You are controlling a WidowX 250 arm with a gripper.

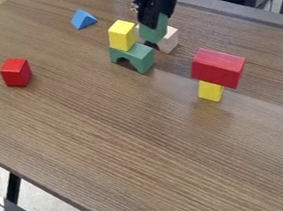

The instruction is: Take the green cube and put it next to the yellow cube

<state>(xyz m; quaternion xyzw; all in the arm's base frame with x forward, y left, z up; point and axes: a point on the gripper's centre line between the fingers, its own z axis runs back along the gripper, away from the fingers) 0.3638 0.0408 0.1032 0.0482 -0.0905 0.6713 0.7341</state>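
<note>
The gripper (154, 18) hangs down from the top edge, right of centre, shut on the green cube (154, 31). To the left of this cube, a yellow cube (122, 35) stands on top of a green arch block (133, 55). A narrow gap separates the two cubes in the view. Whether the green cube touches the arch or hangs just above or behind it, I cannot tell. Part of its upper side is hidden by the gripper.
A pale wooden block (169, 40) is close behind the green cube, to its right. Further right, a red block (218, 66) lies over a yellow one (210, 91). A blue triangular block (83, 19) and a red cube (16, 72) are on the left of the table (131, 149).
</note>
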